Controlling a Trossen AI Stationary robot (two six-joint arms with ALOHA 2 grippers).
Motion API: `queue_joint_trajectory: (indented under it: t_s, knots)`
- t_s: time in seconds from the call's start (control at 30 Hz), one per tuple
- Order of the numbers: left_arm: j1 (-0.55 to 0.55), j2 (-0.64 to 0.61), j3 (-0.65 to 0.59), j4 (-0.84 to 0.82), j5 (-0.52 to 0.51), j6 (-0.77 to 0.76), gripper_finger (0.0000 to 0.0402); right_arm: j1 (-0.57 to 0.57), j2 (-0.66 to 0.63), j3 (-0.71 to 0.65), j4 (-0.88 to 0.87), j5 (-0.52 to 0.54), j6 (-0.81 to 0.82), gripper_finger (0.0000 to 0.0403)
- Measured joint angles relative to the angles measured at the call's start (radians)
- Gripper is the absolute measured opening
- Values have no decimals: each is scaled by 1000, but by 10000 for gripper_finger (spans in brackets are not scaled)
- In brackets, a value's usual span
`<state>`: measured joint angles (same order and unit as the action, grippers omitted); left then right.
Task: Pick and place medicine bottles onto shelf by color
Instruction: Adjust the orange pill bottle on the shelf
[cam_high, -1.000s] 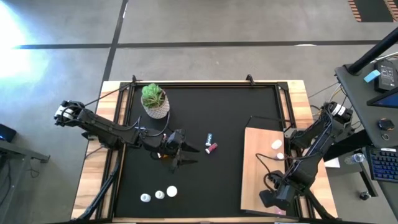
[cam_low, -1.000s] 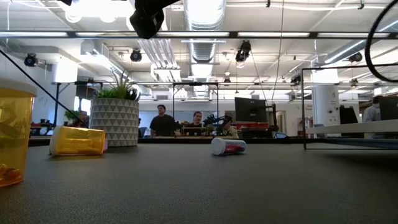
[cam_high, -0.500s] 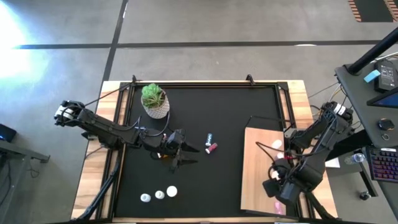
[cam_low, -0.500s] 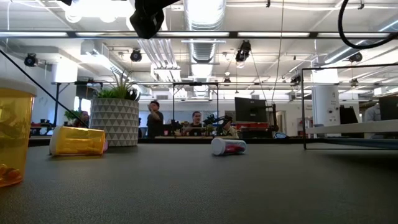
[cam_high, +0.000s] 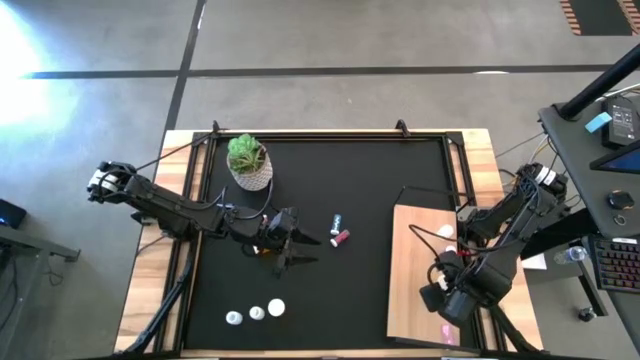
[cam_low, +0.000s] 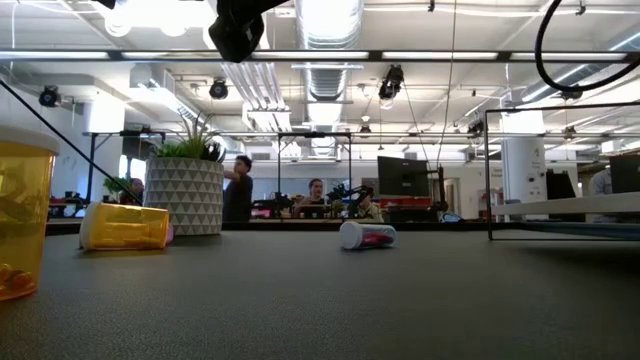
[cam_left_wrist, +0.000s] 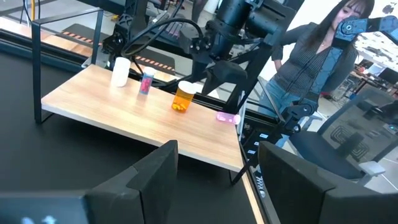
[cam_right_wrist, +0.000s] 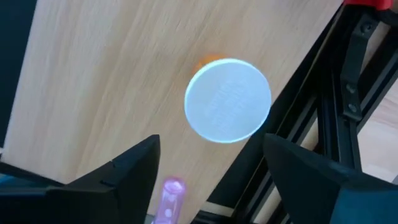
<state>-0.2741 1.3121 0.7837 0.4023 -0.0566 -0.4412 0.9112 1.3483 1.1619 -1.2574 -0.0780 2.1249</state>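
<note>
Amber bottle (cam_right_wrist: 227, 99) stands on the shelf (cam_right_wrist: 93, 93) below the right claw (cam_right_wrist: 211, 165) (fingers spread apart).

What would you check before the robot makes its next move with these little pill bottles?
1. Orange bottle standing upright on the shelf: ok.
2. Right gripper open and clear of that bottle's white cap: ok, fingers apart with the cap between and beyond them.
3. Pink bottle safely placed: not ok, it lies on its side at the shelf's edge.
4. Left gripper empty and open: ok, nothing between its fingers.
5. Bottles left on the black mat: ok, three white caps near the front and two bottles mid-mat.
6. Person behind the right arm at a safe distance: cannot tell.
</note>
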Motion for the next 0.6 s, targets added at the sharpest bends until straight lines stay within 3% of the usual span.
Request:
queue_joint_trajectory:
  t_s: [0.27,0.6]
  knots:
    - [0,0,0,0,0,0,207,-5,0,-49,-8,1,2,307]
    - [0,0,0,0,0,1,207,-26,0,-88,35,8,-6,263]
